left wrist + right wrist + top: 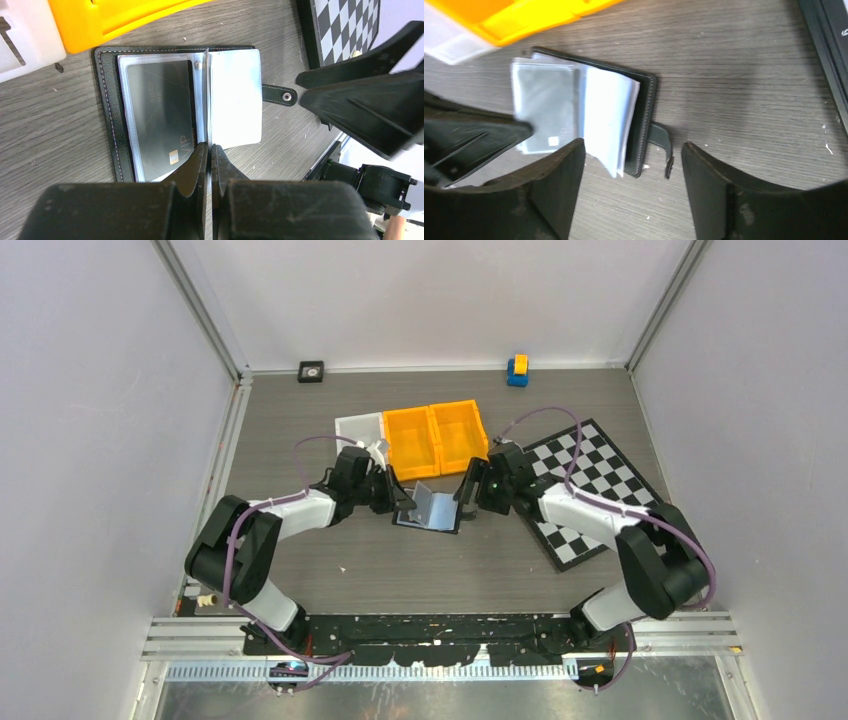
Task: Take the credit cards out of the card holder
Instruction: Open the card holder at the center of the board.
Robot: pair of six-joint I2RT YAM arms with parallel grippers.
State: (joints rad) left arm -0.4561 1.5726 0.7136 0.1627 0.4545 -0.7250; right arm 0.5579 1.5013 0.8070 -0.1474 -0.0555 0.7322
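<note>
STEP: card holder (112,115) open, credit card (160,115) seated | left hand (209,150): clamped on upright sleeve leaf (207,100) | right hand (631,147): apart, empty | NEXT: pinch card edge, withdraw.

Two orange bins (412,443) side by side, pale tray (358,427) at left; checkerboard (600,465) right; black block (311,371), blue-yellow toy (517,370) far edge.

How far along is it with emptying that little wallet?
Done: the card holder lies open. In hand: the left end effector is shut on a clear sleeve at its edge; the right end effector hangs open beside the strap. Left: a credit card sits inside its sleeve.
</note>
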